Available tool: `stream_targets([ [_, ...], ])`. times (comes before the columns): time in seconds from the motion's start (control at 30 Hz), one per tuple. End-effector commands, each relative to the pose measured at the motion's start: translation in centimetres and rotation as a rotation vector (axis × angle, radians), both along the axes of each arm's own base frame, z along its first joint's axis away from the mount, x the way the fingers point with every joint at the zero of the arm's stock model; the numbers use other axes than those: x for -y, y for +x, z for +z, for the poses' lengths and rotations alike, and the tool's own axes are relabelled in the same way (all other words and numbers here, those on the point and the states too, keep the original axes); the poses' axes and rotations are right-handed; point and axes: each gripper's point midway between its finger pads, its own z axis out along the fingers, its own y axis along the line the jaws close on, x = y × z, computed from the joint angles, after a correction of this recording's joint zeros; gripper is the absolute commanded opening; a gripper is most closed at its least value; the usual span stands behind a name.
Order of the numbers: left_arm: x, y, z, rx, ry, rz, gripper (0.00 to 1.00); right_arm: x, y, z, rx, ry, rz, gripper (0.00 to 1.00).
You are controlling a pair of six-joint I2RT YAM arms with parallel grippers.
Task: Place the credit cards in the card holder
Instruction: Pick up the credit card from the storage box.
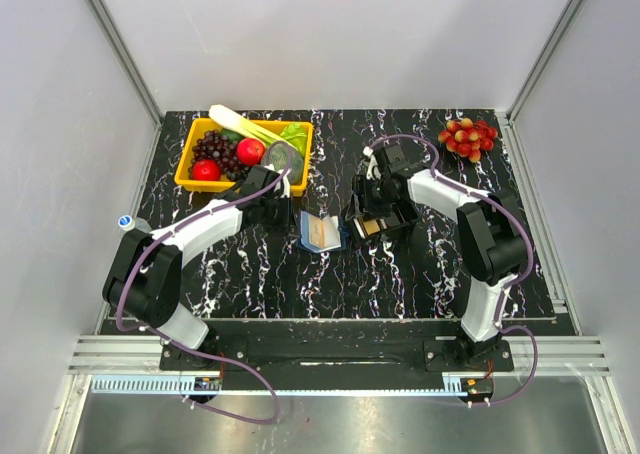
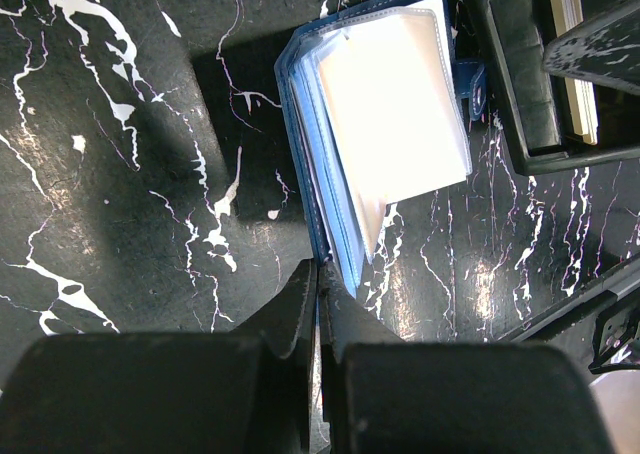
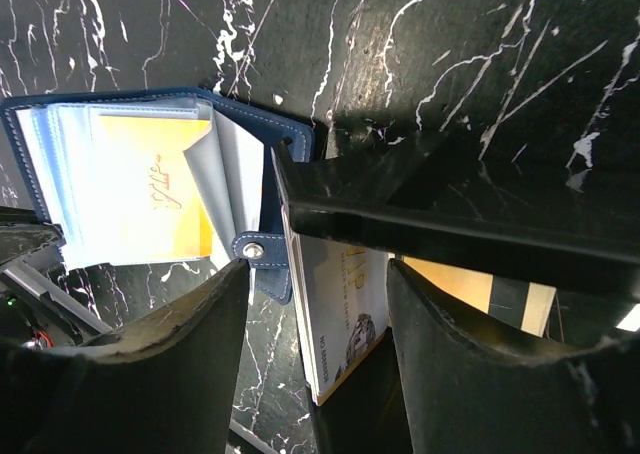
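Note:
The dark-blue card holder (image 1: 322, 232) lies open on the black marble table, an orange credit card (image 3: 150, 199) showing in its clear sleeves. My left gripper (image 2: 321, 271) is shut on the near edge of the card holder's cover (image 2: 300, 124). My right gripper (image 3: 318, 284) is open over the black tray (image 3: 420, 214). Its fingers straddle the tray's wall and a white credit card (image 3: 340, 304) that stands on edge inside without touching it. A tan card (image 3: 470, 284) lies behind it in the tray.
A yellow basket (image 1: 185, 179) of fruit and vegetables stands at the back left, just behind my left arm. A cluster of red grapes (image 1: 467, 137) lies at the back right. The black tray (image 1: 395, 224) sits right beside the holder.

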Motion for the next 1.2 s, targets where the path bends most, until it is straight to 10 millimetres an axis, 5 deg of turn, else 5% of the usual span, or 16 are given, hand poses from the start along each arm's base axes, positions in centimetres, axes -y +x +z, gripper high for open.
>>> stream_targets([
  [0.0, 0.7, 0.5, 0.8, 0.023, -0.039, -0.018, 0.00, -1.5, -0.1, 0.9, 0.003, 0.042, 0.038, 0.61],
  [0.3, 0.7, 0.4, 0.6, 0.016, -0.041, -0.020, 0.00, -2.4, -0.5, 2.9, 0.013, 0.107, 0.063, 0.49],
  [0.73, 0.8, 0.4, 0.7, 0.018, -0.044, -0.022, 0.00, -2.9, -0.5, 5.1, 0.037, 0.153, 0.072, 0.43],
  [1.17, 1.0, 0.3, 0.7, 0.014, -0.054, -0.027, 0.00, -3.1, -0.6, 5.4, 0.035, 0.165, 0.073, 0.36],
])
